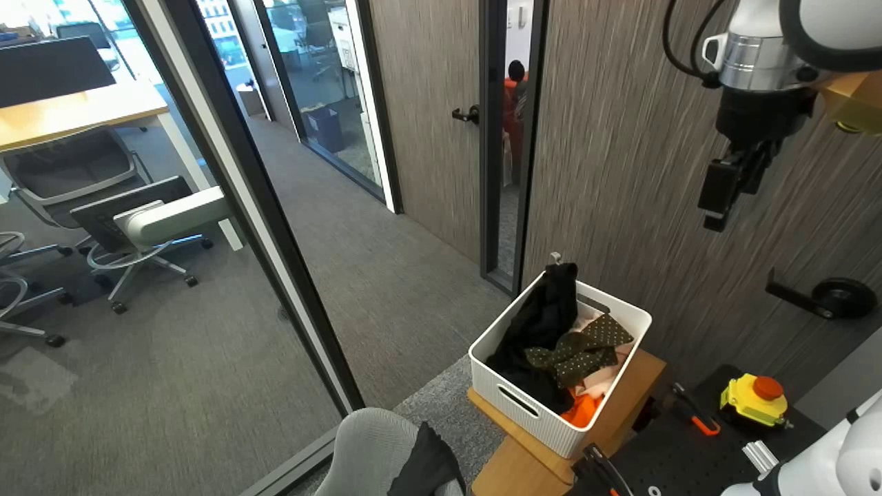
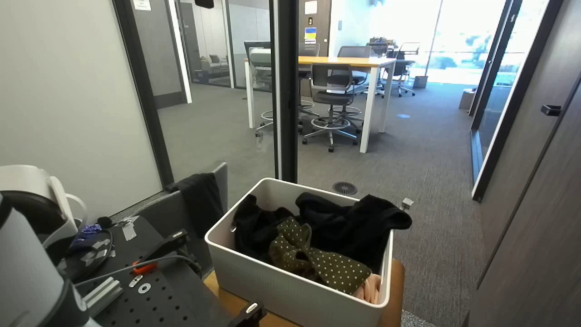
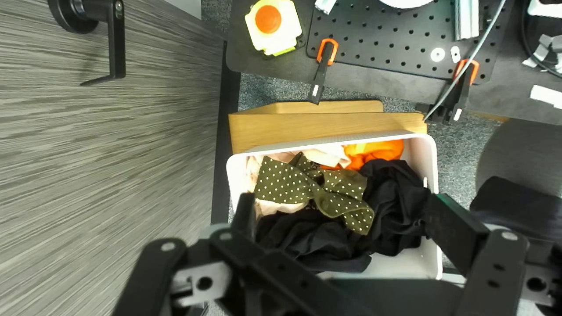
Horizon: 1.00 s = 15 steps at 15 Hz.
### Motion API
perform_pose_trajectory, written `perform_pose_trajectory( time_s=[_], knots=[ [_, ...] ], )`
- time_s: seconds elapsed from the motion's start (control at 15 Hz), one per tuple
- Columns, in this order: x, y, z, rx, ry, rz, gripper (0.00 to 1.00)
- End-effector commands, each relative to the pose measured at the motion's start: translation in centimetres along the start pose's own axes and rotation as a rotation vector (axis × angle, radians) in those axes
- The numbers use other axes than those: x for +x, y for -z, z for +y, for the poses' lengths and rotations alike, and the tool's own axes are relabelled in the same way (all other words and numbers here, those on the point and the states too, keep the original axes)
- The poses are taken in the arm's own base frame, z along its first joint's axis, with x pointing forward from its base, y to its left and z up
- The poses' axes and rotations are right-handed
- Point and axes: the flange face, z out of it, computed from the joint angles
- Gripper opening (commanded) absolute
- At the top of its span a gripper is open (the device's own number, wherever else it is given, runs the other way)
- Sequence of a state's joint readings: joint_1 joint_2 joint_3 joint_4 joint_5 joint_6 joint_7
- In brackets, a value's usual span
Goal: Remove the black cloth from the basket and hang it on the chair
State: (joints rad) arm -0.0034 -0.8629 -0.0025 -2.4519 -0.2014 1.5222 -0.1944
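Your pincer (image 3: pixel 344 215) hangs well above the white basket (image 2: pixel 290 295), its jaws spread wide and holding nothing. In the basket you have the black cloth (image 2: pixel 349 222), partly under an olive dotted cloth (image 3: pixel 285 184) and reaching up over the rim at one corner; a dark cloth (image 2: pixel 202 200) drapes over the grey chair (image 1: pixel 368 441).

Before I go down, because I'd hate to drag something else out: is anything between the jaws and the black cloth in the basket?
Partly: the dotted olive cloth lies across part of the black cloth; folds beside it are uncovered.
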Motion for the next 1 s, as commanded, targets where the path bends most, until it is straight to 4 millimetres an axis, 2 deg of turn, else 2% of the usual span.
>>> perform_pose_trajectory(
  time_s=[0.0,0.13,0.27,0.73,0.93],
  knots=[
    [0.8,-0.5,0.1,0.0,0.022,0.027,1.0],
    [2.3,-2.0,0.7,0.009,0.029,0.062,1.0],
    [4.1,-4.3,1.5,0.02,0.016,0.115,1.0],
    [11.0,-15.3,4.1,0.088,-0.004,0.219,1.0],
    [13.8,-20.1,5.8,0.125,-0.008,0.243,1.0]
  ],
)
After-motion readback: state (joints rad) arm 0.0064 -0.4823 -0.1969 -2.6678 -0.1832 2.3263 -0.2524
